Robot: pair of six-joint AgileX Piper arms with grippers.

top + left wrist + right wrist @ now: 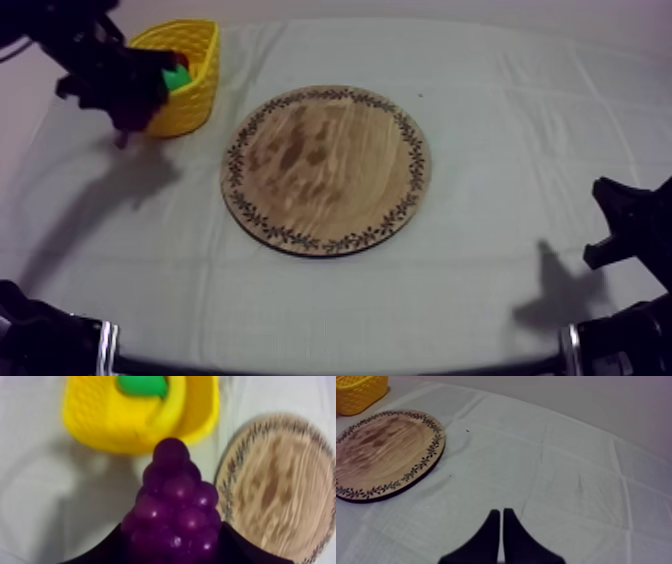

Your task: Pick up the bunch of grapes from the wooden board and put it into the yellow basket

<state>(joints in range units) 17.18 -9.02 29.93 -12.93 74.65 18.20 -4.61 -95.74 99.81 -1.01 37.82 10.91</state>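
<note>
Pinching bunch of grapes (172, 496) in left hand (172, 548), right hand (502, 536) pressed together. Off wooden board (325, 170); not yet inside yellow basket (100, 423).

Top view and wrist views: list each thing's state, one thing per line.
bunch of grapes, held near the yellow basket, not in it
left end effector, shut on the grapes
right end effector, shut, empty
wooden board, bare
yellow basket, upright, green fruit inside

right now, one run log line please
left pincer shut on purple bunch of grapes | near yellow basket, not yet in | round wooden board bare | right pincer shut
</note>
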